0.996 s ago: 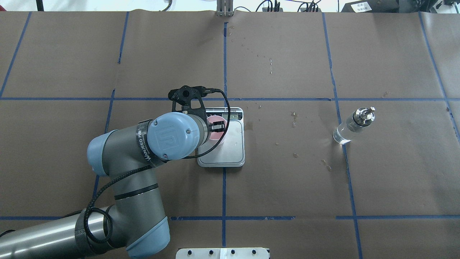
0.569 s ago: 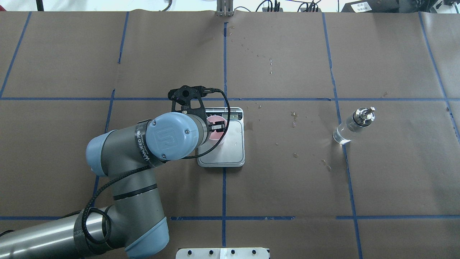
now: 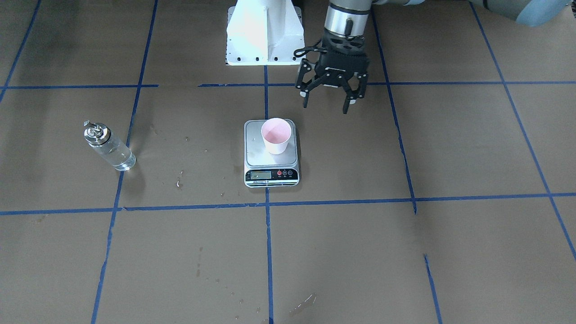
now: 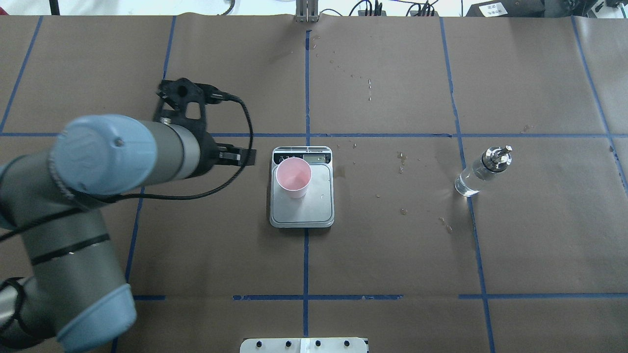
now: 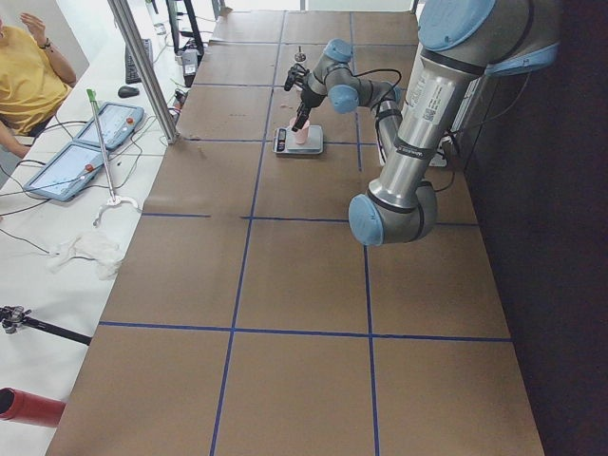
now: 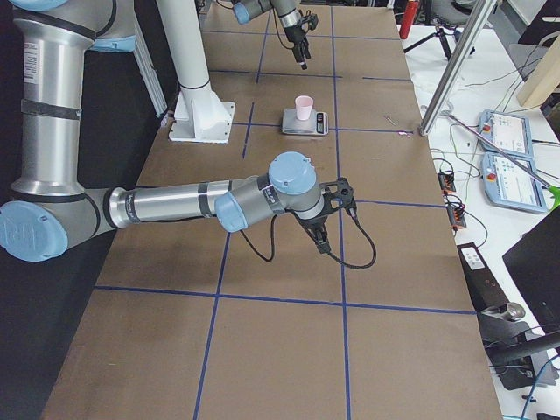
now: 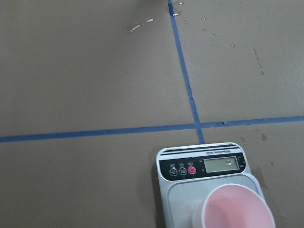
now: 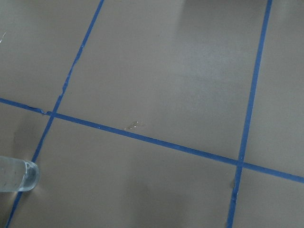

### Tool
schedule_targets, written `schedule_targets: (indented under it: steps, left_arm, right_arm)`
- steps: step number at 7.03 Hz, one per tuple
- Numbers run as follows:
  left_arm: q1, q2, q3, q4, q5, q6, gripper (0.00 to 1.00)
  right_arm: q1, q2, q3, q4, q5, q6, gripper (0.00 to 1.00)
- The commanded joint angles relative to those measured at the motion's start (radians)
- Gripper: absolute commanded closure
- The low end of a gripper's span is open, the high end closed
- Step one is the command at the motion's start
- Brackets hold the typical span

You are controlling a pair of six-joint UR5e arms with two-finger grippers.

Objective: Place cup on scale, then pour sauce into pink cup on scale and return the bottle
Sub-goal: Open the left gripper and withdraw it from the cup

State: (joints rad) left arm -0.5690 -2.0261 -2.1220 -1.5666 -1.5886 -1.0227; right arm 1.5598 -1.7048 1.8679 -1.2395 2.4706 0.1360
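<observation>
Pink cup (image 4: 293,177) upright on the scale (image 4: 314,211).
It sits toward the display end with steel margin showing around it; the bottle (image 4: 478,171) stands well apart to the right. The left gripper (image 3: 327,104) hangs left of the cup, jaws spread, touching nothing. On the right gripper (image 6: 320,241), the jaws are open.

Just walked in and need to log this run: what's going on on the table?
The cup stands upright on the scale and looks empty. The left gripper hangs open above the table beside the scale, holding nothing. The bottle stands alone on the robot's right side, untouched. The right gripper hovers high over the table; it is open.
</observation>
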Motion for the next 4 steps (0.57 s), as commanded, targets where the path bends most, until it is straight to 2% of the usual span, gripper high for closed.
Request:
schedule_targets:
  steps: [1,2,3,4]
  left_arm:
    - [-0.244,0.172,-0.087,0.013,-0.142,0.373,0.00]
    - [-0.411,0.272,-0.079,0.001,-0.199,0.656,0.00]
    - [-0.598,0.309,-0.044,-0.001,-0.271,0.895,0.00]
    - [-0.802,0.313,0.023,0.014,-0.442,0.959,0.00]
  right_arm:
    - [-0.068,0.002,0.080,-0.001,-0.004,0.147,0.00]
    - [-0.127,0.011,0.129,-0.001,-0.008,0.260,0.00]
    - [-0.206,0.023,0.190,-0.001,-0.068,0.384,0.00]
    - [-0.292,0.028,0.244,0.011,-0.137,0.506,0.00]
